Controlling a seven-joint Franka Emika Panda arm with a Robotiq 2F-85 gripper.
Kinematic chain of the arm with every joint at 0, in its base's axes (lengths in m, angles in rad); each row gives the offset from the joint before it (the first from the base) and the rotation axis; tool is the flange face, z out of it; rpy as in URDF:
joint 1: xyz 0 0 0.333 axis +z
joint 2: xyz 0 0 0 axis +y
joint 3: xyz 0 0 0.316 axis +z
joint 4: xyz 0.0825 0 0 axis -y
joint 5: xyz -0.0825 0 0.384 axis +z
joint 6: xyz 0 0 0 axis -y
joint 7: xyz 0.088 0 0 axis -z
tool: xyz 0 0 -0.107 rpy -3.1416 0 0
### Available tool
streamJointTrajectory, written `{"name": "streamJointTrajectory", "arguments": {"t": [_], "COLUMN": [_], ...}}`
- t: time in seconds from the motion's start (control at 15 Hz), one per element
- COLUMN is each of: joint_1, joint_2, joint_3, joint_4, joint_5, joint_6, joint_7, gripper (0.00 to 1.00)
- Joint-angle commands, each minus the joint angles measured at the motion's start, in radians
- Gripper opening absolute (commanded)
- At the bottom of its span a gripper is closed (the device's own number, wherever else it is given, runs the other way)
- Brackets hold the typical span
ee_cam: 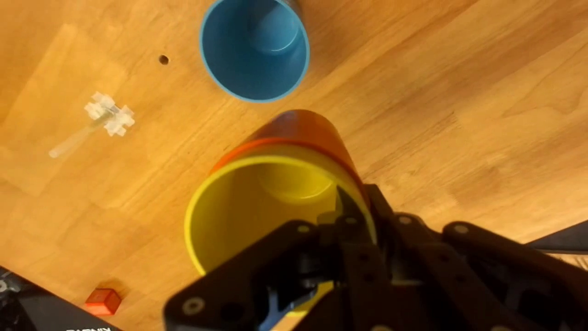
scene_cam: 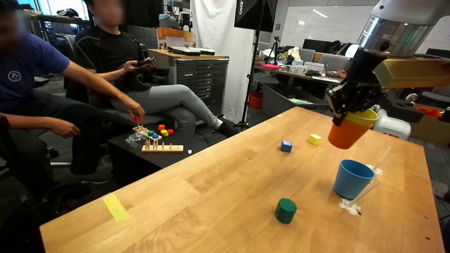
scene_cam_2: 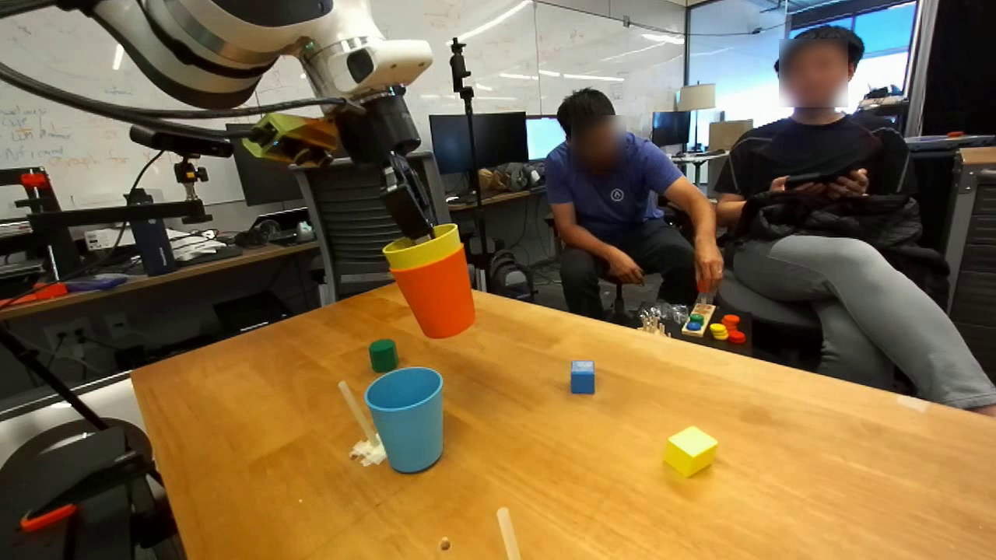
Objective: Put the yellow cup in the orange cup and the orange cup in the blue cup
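Observation:
The yellow cup sits inside the orange cup, its rim standing above the orange one, in both exterior views. My gripper is shut on their walls, one finger inside the yellow cup and the other outside the orange cup. The two nested cups hang tilted in the air above the table. The blue cup stands upright on the table, mouth up, below the held cups and apart from them. In the wrist view the empty blue cup lies just beyond the orange cup's base.
Thin clear sticks are taped to the table, one close beside the blue cup. A green block, a small blue block and a small yellow block lie on the table. A red block shows in the wrist view.

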Motion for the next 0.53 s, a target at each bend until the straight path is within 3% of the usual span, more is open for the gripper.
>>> {"name": "streamJointTrajectory", "arguments": {"t": [0.0, 0.47], "joint_1": [-0.051, -0.099], "joint_2": [-0.090, -0.102], "joint_3": [0.046, 0.066], "joint_4": [-0.070, -0.114], "joint_5": [0.032, 0.046], "joint_6": [-0.014, -0.010], "joint_7": [-0.073, -0.117], "gripper": [0.02, 0.02]}}
